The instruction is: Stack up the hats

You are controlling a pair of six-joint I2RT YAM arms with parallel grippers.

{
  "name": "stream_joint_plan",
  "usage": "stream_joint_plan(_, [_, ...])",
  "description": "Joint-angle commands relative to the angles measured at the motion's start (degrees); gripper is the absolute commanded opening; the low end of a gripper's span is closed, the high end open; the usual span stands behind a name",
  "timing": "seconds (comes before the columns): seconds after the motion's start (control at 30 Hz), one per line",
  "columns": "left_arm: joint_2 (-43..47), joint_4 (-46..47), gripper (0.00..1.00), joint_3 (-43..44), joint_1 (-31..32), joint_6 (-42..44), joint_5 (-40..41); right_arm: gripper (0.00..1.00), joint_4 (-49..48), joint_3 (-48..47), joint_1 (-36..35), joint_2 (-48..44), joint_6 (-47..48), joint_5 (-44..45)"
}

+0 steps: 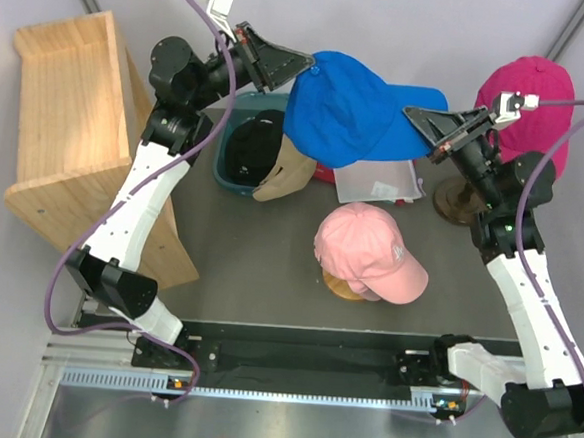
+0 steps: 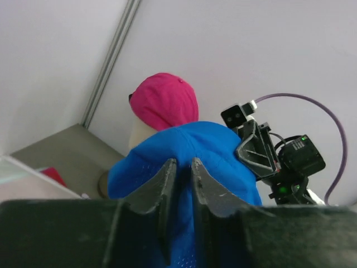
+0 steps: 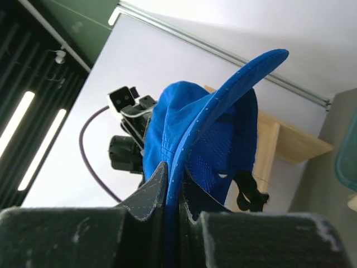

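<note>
The blue cap (image 1: 345, 107) hangs in the air above the back part of the worktop (image 1: 259, 267), between the two arms. The left hand (image 1: 301, 67) is opening its fingers to let go of the cloth at the back of the crown; in the left wrist view the blue fabric shows in the gap between the two dark fingers (image 2: 167, 178). The right hand (image 1: 419, 120) pinches the brim at the opposite side, and in the right wrist view the curved brim edge goes straight down into the narrow slit between its closed fingers (image 3: 150, 190), with the open inside of the cap turned to the camera.

Under the raised cap, a teal bin (image 1: 222, 164) stands on the worktop with a black cap (image 1: 252, 148) and a tan cap (image 1: 285, 173) inside it, the tan one leaning over the near rim. A light pink cap (image 1: 365, 246) sits on a round wooden stand (image 1: 342, 286) near the middle of the worktop. A magenta cap (image 1: 526, 100) is at the far right, placed on a cream head form (image 2: 139, 134), just beside the right arm. A wooden shelf (image 1: 69, 113) stands at the left side
</note>
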State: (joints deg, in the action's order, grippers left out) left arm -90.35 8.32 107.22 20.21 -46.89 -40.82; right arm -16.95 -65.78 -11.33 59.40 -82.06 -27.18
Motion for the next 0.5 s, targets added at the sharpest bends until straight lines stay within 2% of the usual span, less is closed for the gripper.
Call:
stream_joint_plan(0.0, [1.4, -12.7, 0.65, 2.9, -1.7, 7.6, 4.6, 0.0, 6.4, -5.4, 1.4, -0.5, 6.1, 1.3])
stream_joint_plan(0.03, [1.4, -16.3, 0.78, 3.8, -2.5, 9.3, 8.8, 0.0, 8.1, -7.0, 1.8, -0.5, 7.5, 1.9])
stream_joint_plan(0.07, [1.5, -19.4, 0.85, 4.7, -2.8, 11.1, 12.0, 0.0, 12.4, -8.5, 2.3, -0.4, 8.8, 2.6])
stream_joint_plan(0.1, [1.7, -23.7, 0.96, 5.7, -3.1, 14.7, 14.4, 0.0, 14.3, -11.4, 3.2, -0.3, 11.5, 3.6])
stream_joint_plan(0.2, [2.0, -26.4, 0.99, 6.5, -3.8, 18.7, 19.7, 0.0, 19.7, -15.2, 5.1, 0.3, 14.6, 4.7])
stream_joint_plan(0.47, [0.6, -25.9, 0.99, 6.2, -4.1, 17.9, 18.8, 0.0, 19.0, -22.1, 6.8, 6.5, 20.1, 7.0])
